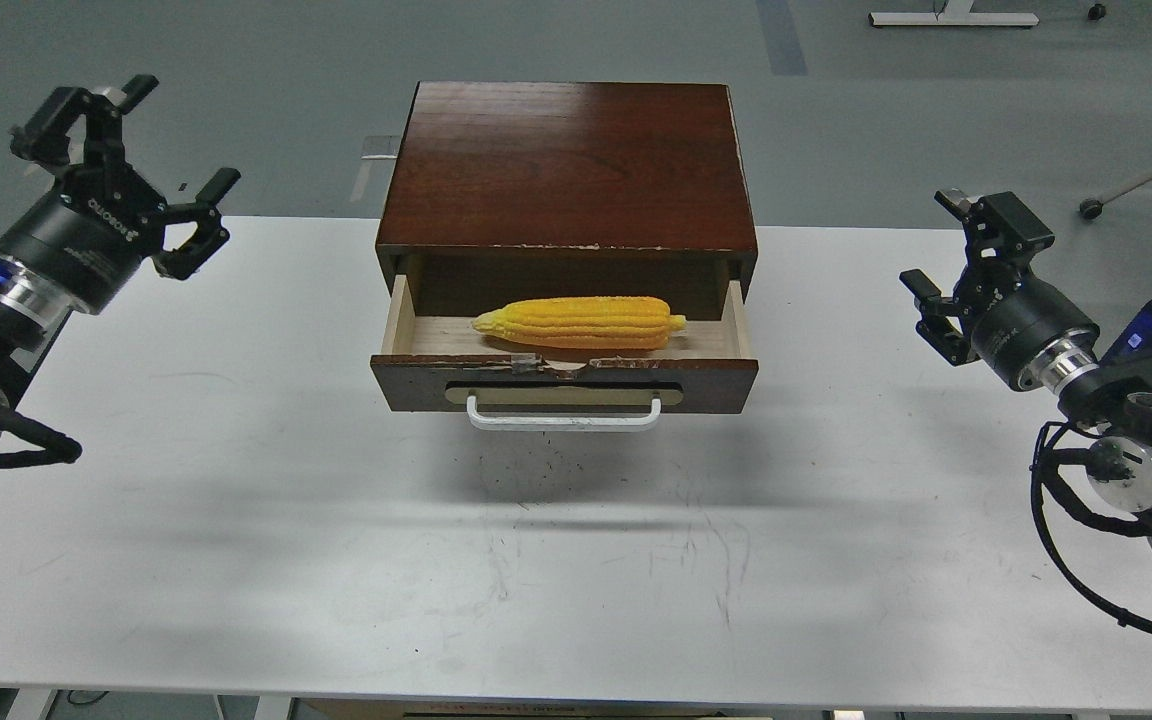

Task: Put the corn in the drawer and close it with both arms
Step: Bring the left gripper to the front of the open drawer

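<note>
Corn [579, 322] lies in the pulled-out drawer [564, 382]; left gripper [146, 150] and right gripper [956, 255] hover at either side, fingers spread, empty.

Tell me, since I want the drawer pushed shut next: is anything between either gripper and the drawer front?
Nothing visible. The left gripper and right gripper hang open at either side, with only bare white table between them and the drawer. The corn lies inside, below the cabinet's top.
</note>
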Tool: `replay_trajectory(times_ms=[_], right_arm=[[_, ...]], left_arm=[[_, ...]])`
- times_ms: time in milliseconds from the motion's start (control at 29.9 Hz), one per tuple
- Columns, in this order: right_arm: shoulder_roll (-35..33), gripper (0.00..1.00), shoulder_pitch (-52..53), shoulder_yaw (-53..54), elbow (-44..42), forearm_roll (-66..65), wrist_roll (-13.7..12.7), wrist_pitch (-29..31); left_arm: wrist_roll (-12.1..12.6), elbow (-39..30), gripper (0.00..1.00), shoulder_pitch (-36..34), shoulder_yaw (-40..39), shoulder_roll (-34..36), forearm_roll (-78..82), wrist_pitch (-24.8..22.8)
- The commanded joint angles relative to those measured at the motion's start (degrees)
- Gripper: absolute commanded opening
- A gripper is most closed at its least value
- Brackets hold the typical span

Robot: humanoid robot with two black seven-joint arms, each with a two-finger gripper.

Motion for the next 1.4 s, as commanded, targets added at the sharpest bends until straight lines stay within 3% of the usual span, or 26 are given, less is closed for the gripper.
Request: replay_trajectory(times_ms=[0, 100, 134, 334, 568, 601, 668, 735, 835, 902, 936, 1270, 1370], right_arm=[[0.1, 0.98, -0.3, 0.0, -1.2, 0.0, 0.0, 0.1], [0.4, 0.98, -0.4, 0.0, -1.6, 0.0, 0.0, 0.2], [0.4, 0.98, -0.4, 0.0, -1.6, 0.0, 0.0, 0.2], [0.6, 0.98, -1.3, -0.5, -1.7, 0.0, 0.0, 0.2], [0.5, 0.98, -2.0, -1.0, -1.7, -0.2, 0.0, 0.3], [0.6, 0.98, -2.0, -1.0, -1.7, -0.2, 0.0, 0.3], [0.6, 0.98, -2.0, -1.0, -1.7, -0.2, 0.0, 0.2], [0.5, 0.98, -2.0, -1.0, -1.6, -0.2, 0.0, 0.3], [0.6, 0.98, -2.0, -1.0, -1.6, -0.3, 0.0, 0.3], [0.6, 0.98, -2.0, -1.0, -1.6, -0.3, 0.0, 0.3], [0.5, 0.98, -2.1, -1.0, -1.6, -0.3, 0.0, 0.3], [0.5, 0.98, -2.8, -1.1, -1.5, -0.3, 0.0, 0.3], [0.5, 0.98, -2.8, -1.1, -1.4, -0.3, 0.0, 0.2]], left_arm=[[-1.6, -7.7, 1.00, -1.8, -0.3, 2.0, 7.7, 0.0], [-1.9, -16.5, 1.00, -2.5, -0.4, 2.2, 19.4, 0.0], [-1.9, -16.6, 1.00, -2.5, -0.4, 2.2, 19.4, 0.0], [-3.1, -30.1, 0.98, -2.8, -0.2, -2.6, 51.1, 0.0], [-3.1, -32.4, 0.86, -2.1, 1.4, -11.0, 77.9, 0.0], [-3.1, -32.4, 0.82, -2.0, 1.8, -11.5, 79.1, 0.0], [-3.1, -32.2, 0.53, -1.9, 5.8, -12.1, 81.7, 0.0], [-2.9, -32.2, 0.35, -1.9, 9.3, -12.1, 82.3, 0.0], [-2.7, -32.1, 0.29, -1.3, 12.8, -12.1, 82.5, 1.1], [-2.7, -31.8, 0.14, -0.7, 14.1, -12.0, 83.4, 2.3], [-2.7, -31.8, 0.00, -0.3, 14.3, -11.9, 84.5, 2.6], [-1.0, -27.9, 0.00, 4.1, 14.1, -12.3, 85.7, 4.8], [0.8, -26.8, 0.00, 6.0, 13.9, -12.3, 84.0, 4.9]])
